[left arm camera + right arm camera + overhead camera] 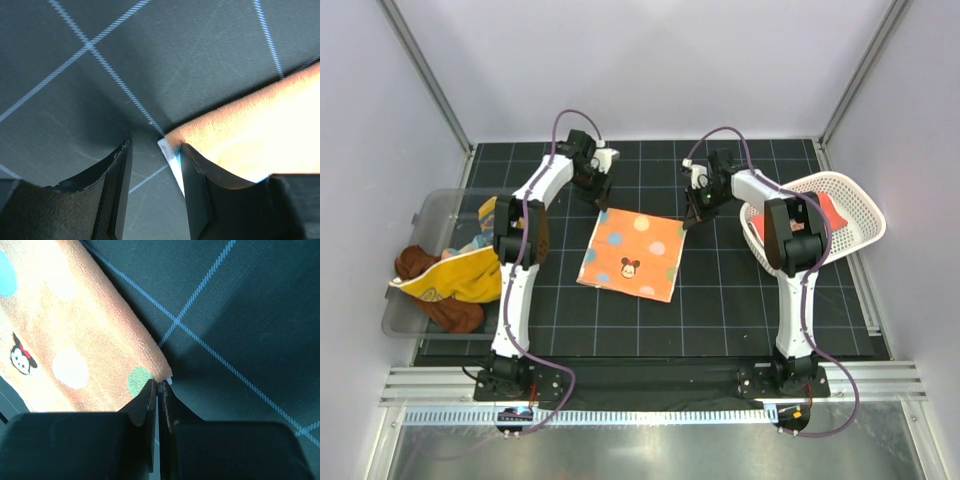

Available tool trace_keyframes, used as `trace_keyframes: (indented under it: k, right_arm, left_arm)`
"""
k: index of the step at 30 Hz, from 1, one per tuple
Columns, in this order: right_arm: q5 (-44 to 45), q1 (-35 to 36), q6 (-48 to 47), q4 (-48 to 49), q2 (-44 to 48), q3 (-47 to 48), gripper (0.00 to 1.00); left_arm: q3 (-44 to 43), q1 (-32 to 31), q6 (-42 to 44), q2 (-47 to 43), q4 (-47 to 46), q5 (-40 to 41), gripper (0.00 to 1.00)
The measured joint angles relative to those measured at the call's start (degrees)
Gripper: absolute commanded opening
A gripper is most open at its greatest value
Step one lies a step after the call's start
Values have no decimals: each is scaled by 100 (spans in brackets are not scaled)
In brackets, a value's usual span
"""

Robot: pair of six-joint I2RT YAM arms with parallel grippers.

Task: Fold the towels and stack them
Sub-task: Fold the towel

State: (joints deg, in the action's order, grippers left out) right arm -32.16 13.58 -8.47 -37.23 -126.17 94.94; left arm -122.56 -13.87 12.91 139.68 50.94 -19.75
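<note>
On the black table [740, 310] the orange polka-dot towel [632, 252] is lying flat. The left gripper [154, 150] is holding its jaws spread around the far left corner. The right gripper [159, 385] is pressing its jaws together at the far right corner.

Both arms reach up from their bases at 6 o'clock, then bend inward at the elbows. The left claw [597, 190] tips down toward 5 o'clock with its jaws parted. The right claw [694, 210] tips down toward 7 o'clock, its fingers pinched together on a corner of the polka-dot towel [632, 255].
</note>
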Motion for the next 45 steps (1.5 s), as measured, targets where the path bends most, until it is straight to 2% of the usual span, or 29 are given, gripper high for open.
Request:
trace_keyframes:
  k: [9, 13, 16, 27, 35, 45]
  right_arm:
    - [-4, -61, -92, -28, 0, 0, 1]
    - [-9, -83, -120, -61, -17, 26, 1]
    - [-17, -105, -133, -61, -63, 44, 1]
    - [122, -136, -42, 170, 46, -109, 1]
    - [442, -133, 48, 516, 647, -560, 1]
    - [901, 24, 278, 957, 1569, -1207, 1]
  left_arm:
    - [-444, 0, 114, 289, 173, -439, 38]
    - [-448, 0, 74, 326, 214, -669, 12]
    - [-450, -2, 44, 361, 214, -800, 0]
    - [-374, -2, -415, 302, -133, -859, 0]
    - [-52, -4, -807, -166, -535, -826, 0]
    - [828, -33, -953, -1075, -870, -619, 0]
